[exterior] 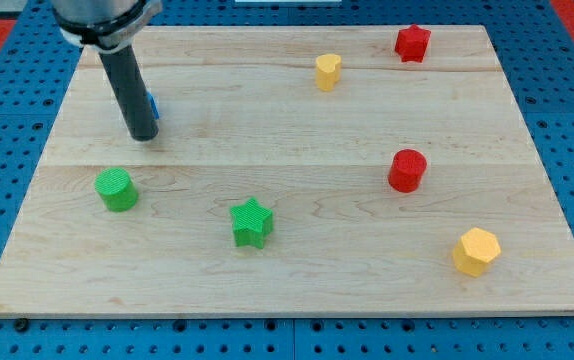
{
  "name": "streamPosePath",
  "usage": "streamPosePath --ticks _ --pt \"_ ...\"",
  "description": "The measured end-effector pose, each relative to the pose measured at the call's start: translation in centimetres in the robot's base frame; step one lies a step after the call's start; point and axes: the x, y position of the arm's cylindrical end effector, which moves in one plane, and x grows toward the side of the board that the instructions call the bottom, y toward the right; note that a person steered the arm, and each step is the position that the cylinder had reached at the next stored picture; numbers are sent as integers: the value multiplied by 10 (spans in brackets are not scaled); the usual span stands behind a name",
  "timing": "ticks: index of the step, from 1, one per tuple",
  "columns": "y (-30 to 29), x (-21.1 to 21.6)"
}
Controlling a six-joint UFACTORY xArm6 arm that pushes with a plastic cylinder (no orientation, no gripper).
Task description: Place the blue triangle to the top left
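The blue triangle (152, 105) sits near the board's upper left and is mostly hidden behind my rod; only a thin blue sliver shows at the rod's right side. My tip (143, 136) rests on the wooden board (267, 110) just below and in front of that block, touching or nearly touching it.
A green cylinder (116, 189) lies below my tip at the left. A green star (251, 222) is at the lower middle. A yellow block (328, 71) and red star (412, 43) are at the top right. A red cylinder (406, 170) and yellow hexagon (475, 250) are at the right.
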Motion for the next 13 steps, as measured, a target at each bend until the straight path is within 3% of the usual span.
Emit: streamPosePath --ticks 2,4,6,8,10,11,13 --pt "-22 -66" --pt "-70 -65" --pt "-19 -137" --pt "-10 -106" --pt "75 -146" --pt "25 -157" --pt "27 -138"
